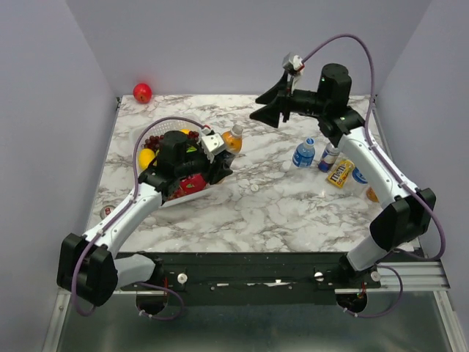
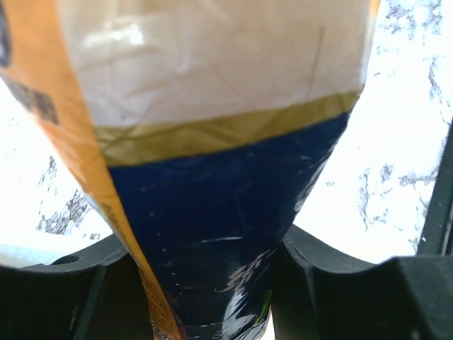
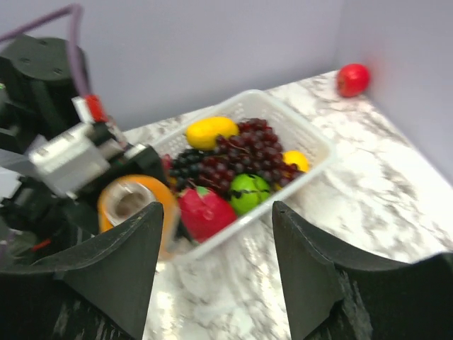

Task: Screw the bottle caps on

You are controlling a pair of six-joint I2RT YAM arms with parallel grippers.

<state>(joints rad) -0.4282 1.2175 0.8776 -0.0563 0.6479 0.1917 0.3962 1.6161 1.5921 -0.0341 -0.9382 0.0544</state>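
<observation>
Marble counter [image 1: 242,213] boxed in by pale grey walls; the white basket [image 3: 283,191] on its left side holds dark grapes [image 3: 237,152], a lemon [image 3: 211,131], a green fruit [image 3: 248,193] and something red [image 3: 205,212]; left gripper [image 2: 205,265] is clamped on the orange drink bottle [image 1: 231,138] just beside the basket's right end, mouth open; right gripper [image 1: 270,104] is up at the back, spread wide, nothing in it; a clear blue-label bottle [image 1: 303,153] stands right of centre; red apple [image 1: 142,92] in the far left corner; a tiny white cap [image 1: 254,188] lies loose mid-counter.
</observation>
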